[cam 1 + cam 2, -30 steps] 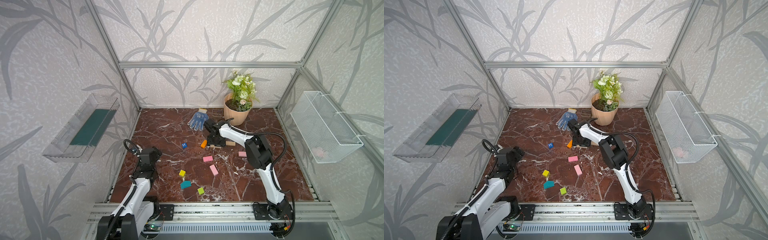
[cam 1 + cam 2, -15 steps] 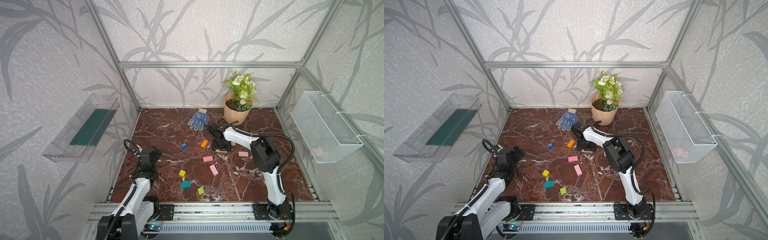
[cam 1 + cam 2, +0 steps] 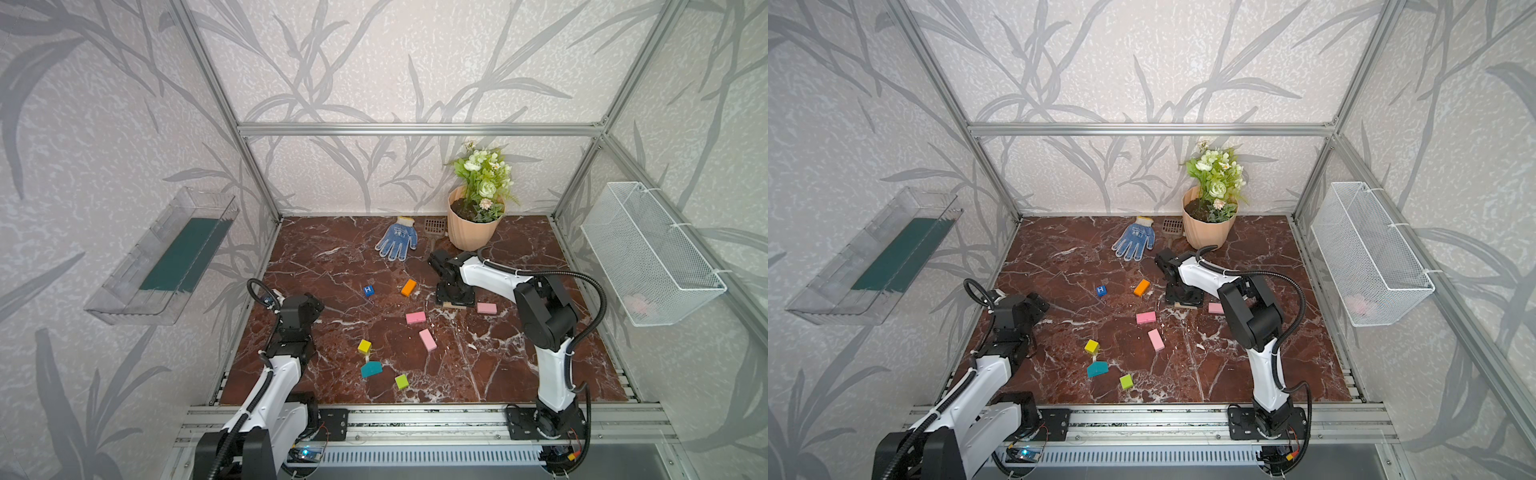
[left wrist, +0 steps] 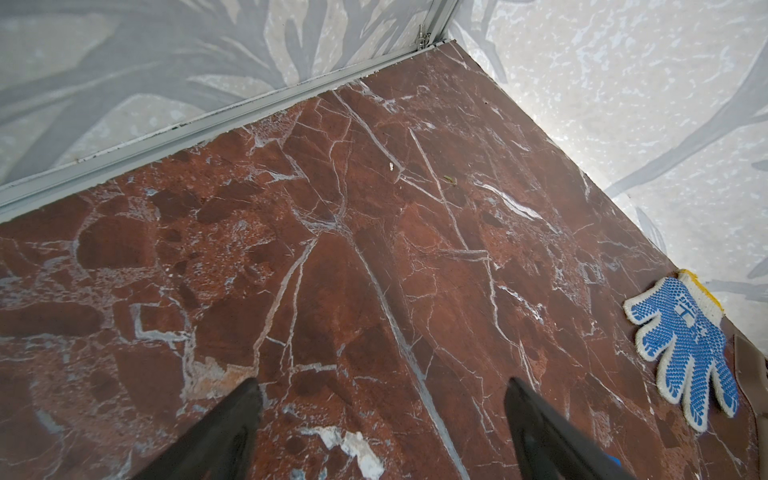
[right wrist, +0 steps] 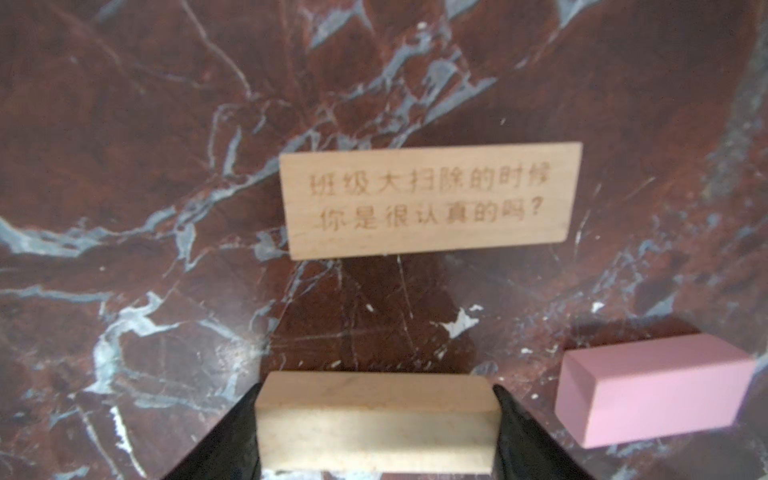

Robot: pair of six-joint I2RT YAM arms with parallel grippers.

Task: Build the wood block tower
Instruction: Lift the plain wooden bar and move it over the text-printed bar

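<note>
My right gripper (image 5: 376,388) is shut on a plain tan block (image 5: 376,419), gripped by its two ends, low over the floor. Ahead of it an engraved tan block (image 5: 428,199) lies flat, with a pink block (image 5: 652,390) beside it. In both top views this gripper (image 3: 455,296) is mid-floor. Loose wood blocks lie singly: pink (image 3: 415,317), pink (image 3: 427,340), orange (image 3: 408,287), blue "H" cube (image 3: 368,290), yellow (image 3: 364,346), teal (image 3: 371,369), lime (image 3: 402,381). No wood block tower stands anywhere. My left gripper (image 4: 382,380) is open over bare floor at the left.
A peach flowerpot (image 3: 473,230) with flowers stands at the back, with a blue dotted glove (image 3: 397,239) and a small brown scoop (image 3: 434,226) beside it. A clear tray (image 3: 166,257) hangs on the left wall, a wire basket (image 3: 648,253) on the right.
My right gripper has moved with the tan block from near the glove toward the front and right. The left arm has stayed still.
</note>
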